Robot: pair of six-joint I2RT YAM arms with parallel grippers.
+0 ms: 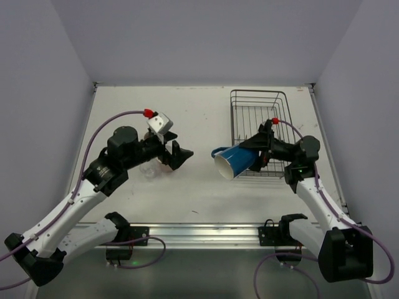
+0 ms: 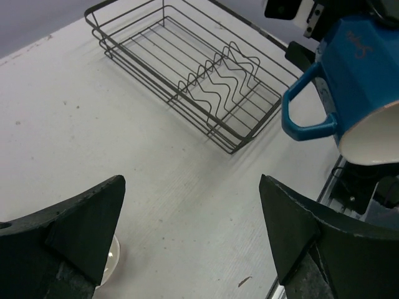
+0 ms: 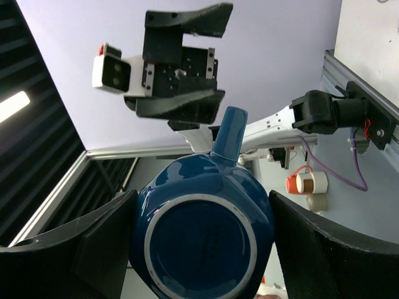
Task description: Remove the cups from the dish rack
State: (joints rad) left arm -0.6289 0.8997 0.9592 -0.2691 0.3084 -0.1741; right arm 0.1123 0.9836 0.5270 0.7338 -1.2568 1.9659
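My right gripper (image 1: 257,156) is shut on the base of the blue mug (image 1: 234,161). It holds the mug tipped on its side in the air, just left of the front corner of the dish rack (image 1: 259,128), with the mouth facing left. In the right wrist view the mug's base (image 3: 202,246) fills the gap between my fingers (image 3: 100,249). The dark wire rack (image 2: 187,68) looks empty. My left gripper (image 1: 177,154) is open and empty over the table, left of the mug (image 2: 358,81). A small clear glass (image 1: 148,167) stands under my left wrist; its rim (image 2: 110,260) shows beside my left finger. Other cups show in the background of the right wrist view.
The white table (image 1: 187,118) is closed in by grey walls at the back and both sides. A metal rail (image 1: 199,233) runs along the near edge between the arm bases.
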